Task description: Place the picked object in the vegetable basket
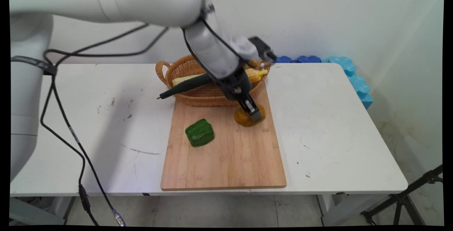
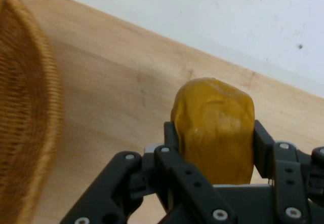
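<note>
A mustard-yellow lumpy vegetable (image 1: 244, 117) is held above the far right of the wooden cutting board (image 1: 226, 163). My gripper (image 1: 254, 114) carries it, reaching in from the upper left. In the hand view the two black fingers (image 2: 170, 133) press against either side of the yellow vegetable (image 2: 215, 127), so the gripper (image 2: 215, 133) is shut on it. The vegetable hangs above the board. A green bell pepper (image 1: 200, 132) lies on the board to the left, apart from the gripper.
A wicker basket (image 1: 184, 69) stands at the board's far edge, holding a dark green cucumber (image 1: 184, 86) that pokes out to the left, a corn cob (image 1: 257, 75) and a pale vegetable. Its rim (image 2: 25, 133) is close on the hand view's left. Blue foam pieces (image 1: 354, 79) line the table's back right corner.
</note>
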Action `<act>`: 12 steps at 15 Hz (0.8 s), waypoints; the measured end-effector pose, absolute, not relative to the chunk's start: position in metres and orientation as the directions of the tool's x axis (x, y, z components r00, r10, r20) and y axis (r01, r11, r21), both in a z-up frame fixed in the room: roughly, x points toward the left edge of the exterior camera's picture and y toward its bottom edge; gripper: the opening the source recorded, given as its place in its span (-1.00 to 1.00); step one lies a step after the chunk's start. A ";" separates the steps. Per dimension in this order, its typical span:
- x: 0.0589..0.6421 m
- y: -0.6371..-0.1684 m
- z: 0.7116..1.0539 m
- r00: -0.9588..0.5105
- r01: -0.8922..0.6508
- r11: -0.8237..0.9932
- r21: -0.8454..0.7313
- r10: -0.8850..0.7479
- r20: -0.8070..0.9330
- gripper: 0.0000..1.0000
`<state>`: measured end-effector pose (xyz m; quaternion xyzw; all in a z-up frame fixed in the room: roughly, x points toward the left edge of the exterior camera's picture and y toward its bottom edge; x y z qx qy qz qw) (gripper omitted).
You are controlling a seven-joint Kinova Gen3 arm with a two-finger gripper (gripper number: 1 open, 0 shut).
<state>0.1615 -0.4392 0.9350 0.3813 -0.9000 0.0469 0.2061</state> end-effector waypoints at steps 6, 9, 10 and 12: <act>0.210 -0.448 1.008 -0.610 -0.712 0.700 0.048 -0.651 0.452 -1.00; 0.229 -0.459 1.021 -0.601 -0.724 0.689 0.032 -0.654 0.459 -1.00; 0.236 -0.465 1.023 -0.597 -0.731 0.682 0.025 -0.657 0.460 -1.00; 0.247 -0.478 1.022 -0.586 -0.744 0.667 0.018 -0.666 0.462 -1.00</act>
